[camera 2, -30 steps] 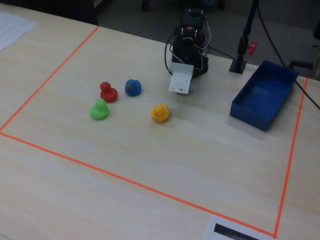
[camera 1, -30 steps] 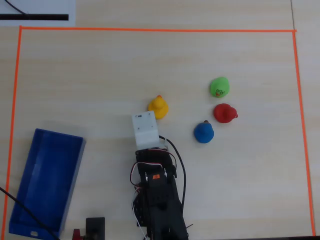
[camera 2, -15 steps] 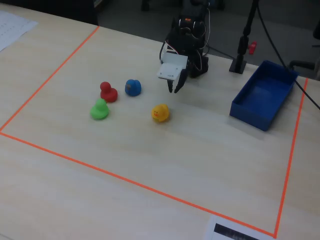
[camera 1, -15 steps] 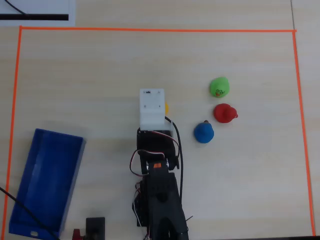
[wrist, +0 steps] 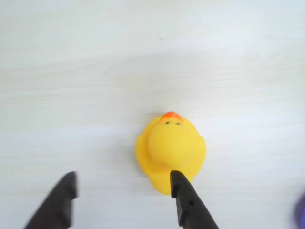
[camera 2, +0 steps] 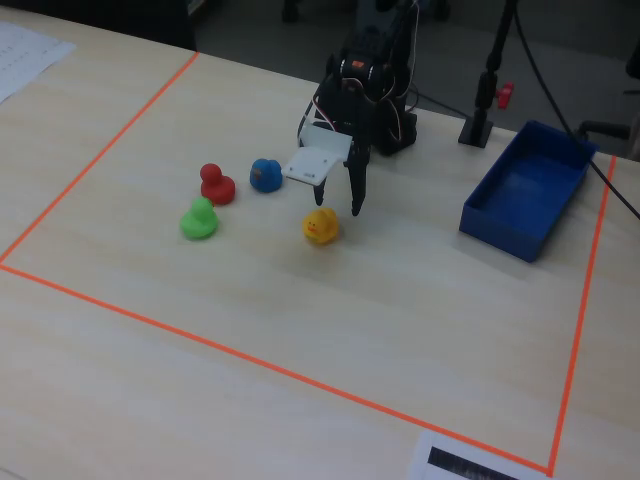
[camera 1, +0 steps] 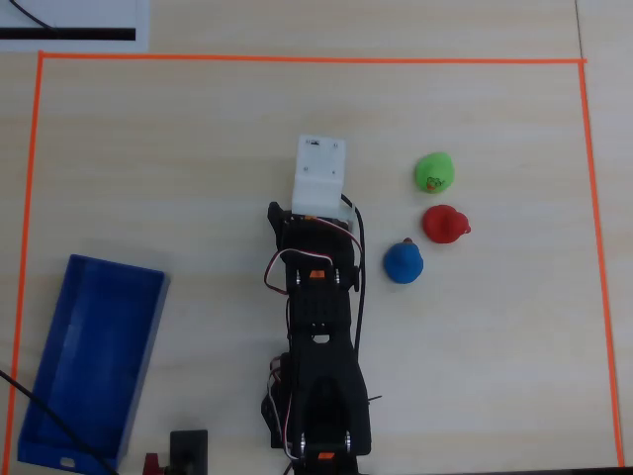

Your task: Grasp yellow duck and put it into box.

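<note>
The yellow duck (wrist: 170,150) fills the middle of the wrist view, orange beak pointing away from me. My gripper (wrist: 123,177) is open above the table. Its right finger (wrist: 183,200) overlaps the duck's near edge, and its left finger (wrist: 62,200) stands well to the left over bare wood. In the fixed view the gripper (camera 2: 342,205) hangs just behind and above the duck (camera 2: 320,226). In the overhead view the arm's white camera mount (camera 1: 319,178) hides the duck. The blue box (camera 2: 500,232) stands apart from the arm, seen at lower left from overhead (camera 1: 59,396).
A green duck (camera 1: 433,171), a red duck (camera 1: 444,224) and a blue duck (camera 1: 403,262) sit in a cluster right of the arm in the overhead view. Orange tape (camera 1: 297,58) frames the work area. A black stand (camera 2: 480,120) rises behind the box.
The arm has unfolded and reached forward from near its base until the gripper hangs over the yellow duck. The ducks and the box have stayed in place.
</note>
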Robot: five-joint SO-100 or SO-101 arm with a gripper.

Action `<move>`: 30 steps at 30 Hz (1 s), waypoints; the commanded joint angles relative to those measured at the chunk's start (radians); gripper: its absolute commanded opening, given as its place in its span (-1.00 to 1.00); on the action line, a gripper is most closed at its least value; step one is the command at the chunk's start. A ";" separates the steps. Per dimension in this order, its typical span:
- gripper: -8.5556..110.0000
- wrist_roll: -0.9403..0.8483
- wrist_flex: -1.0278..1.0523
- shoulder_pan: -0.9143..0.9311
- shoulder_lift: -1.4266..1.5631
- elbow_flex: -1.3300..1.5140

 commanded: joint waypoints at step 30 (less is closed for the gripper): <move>-0.81 -0.018 -0.170 0.152 -0.434 -0.176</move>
